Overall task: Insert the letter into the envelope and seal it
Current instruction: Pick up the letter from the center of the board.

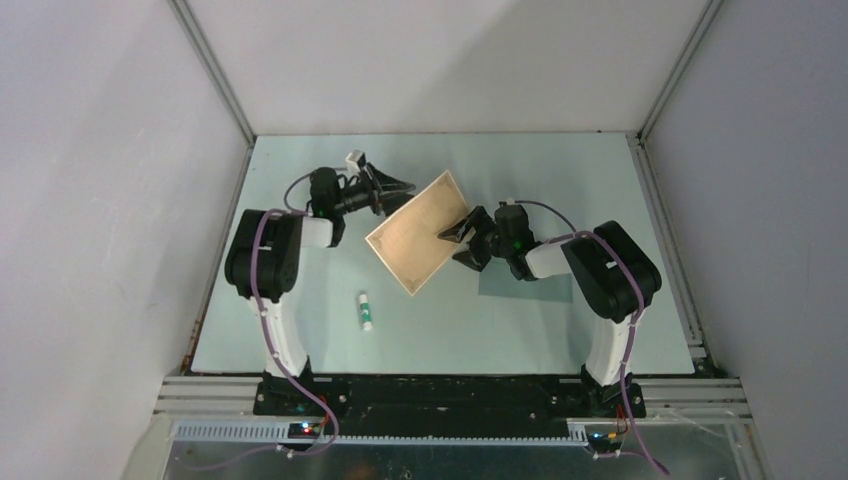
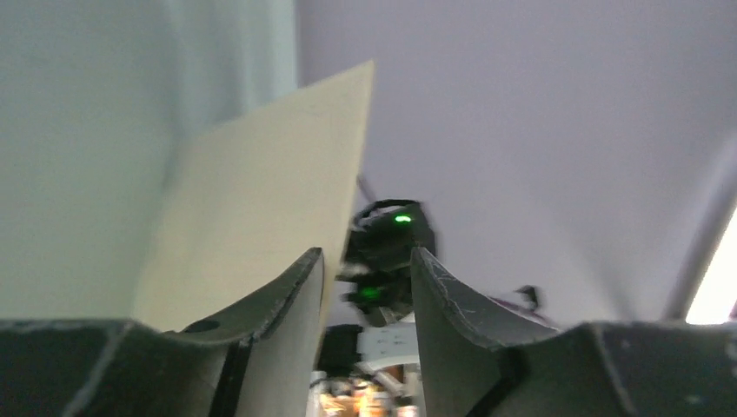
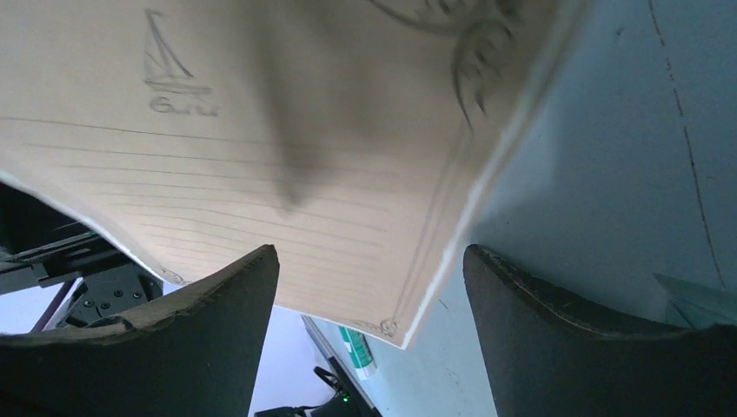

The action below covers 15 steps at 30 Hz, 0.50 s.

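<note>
From where I stand, the left gripper (image 1: pixel 398 185) reaches in at the far left edge of the letter (image 1: pixel 415 235). Its own camera shows its fingers (image 2: pixel 291 300) apart, with the other arm visible through the gap between them. The sheet's edge runs down right beside the inner face of one finger, though I cannot tell whether it sits in the gap or just outside it. Nearer the arms, a small white stick with a green label (image 1: pixel 366 312) lies on the table (image 1: pixel 520 170), apart from everything else. The letter itself is in the middle, turned cornerwise and seemingly tipped up off the surface rather than lying flat. At its right edge the right gripper (image 1: pixel 452 243) has its fingers (image 3: pixel 217 304) spread wide, with a lower corner of the sheet showing between them and nothing pinched. Past that, the envelope (image 1: pixel 500 288) lies flat on the table, partly under the right arm. The letter looks to me featherlight and limp, so it will likely bow and droop from any single hold, and crease if squeezed hard or dragged. I'd judge the best hold is a flat pinch just inside the border, midway along an edge, with the second arm steadying the opposite edge for the slide into the envelope.
</note>
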Motion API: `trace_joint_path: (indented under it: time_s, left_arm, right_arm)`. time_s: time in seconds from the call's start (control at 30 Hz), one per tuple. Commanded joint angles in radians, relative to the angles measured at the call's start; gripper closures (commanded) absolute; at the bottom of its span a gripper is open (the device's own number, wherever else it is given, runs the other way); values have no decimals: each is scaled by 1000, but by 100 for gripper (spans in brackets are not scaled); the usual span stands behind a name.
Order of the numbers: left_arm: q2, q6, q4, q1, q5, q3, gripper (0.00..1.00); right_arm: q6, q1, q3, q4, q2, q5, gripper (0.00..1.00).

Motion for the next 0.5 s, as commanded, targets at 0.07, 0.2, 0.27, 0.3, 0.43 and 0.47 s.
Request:
trace_joint_path:
  time_s: [0.07,0.2,0.27,0.3,0.43,0.47]
  left_arm:
    - [-96,752,-934,-30,-79,129,53]
    - [-97,824,-1050,-40,-108,191,54]
    - [-97,821,-1047,-39,-111,190,56]
    - [-97,820,-1044,-40,-110,188,57]
    - [-101,828,-1051,-42,-114,184,69]
    - [-102,830,-1055,-41,-116,186,76]
  right_arm:
    - [-36,-5,-37,-118,35,35,17]
    - [-31,-5,-36,-113,39,35,17]
    - [-27,-5,-37,-107,44,35,17]
    - [-24,-3,-36,-106,44,34,17]
    - [-26,-3,-37,-107,47,28,17]
    - [-26,-3,-36,-106,44,27,17]
